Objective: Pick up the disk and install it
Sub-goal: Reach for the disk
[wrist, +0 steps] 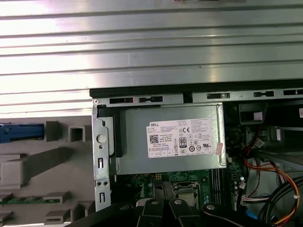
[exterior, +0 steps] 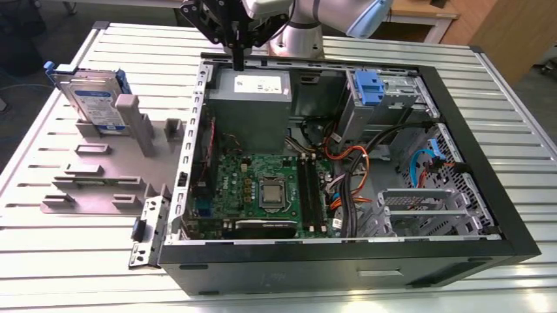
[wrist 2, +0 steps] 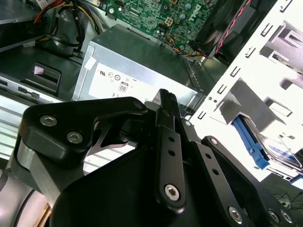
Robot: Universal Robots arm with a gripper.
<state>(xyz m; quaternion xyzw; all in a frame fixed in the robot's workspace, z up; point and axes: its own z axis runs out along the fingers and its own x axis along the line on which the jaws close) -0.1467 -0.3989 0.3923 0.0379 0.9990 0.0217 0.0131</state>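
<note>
Hovering above the grey metal power supply box [exterior: 252, 104], the black gripper [exterior: 237, 65] seems pinched shut and empty. Any low sweep toward the silver, blue-railed disk [exterior: 91, 98] could clip the computer case's metal edge [exterior: 198, 117].

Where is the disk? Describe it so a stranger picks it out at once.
Beside the open computer case, on the exterior view's left, lies a grey rack. The disk stands on edge at its far end: a silver slab, the only piece there with a white-and-blue label and blue rails.
</note>
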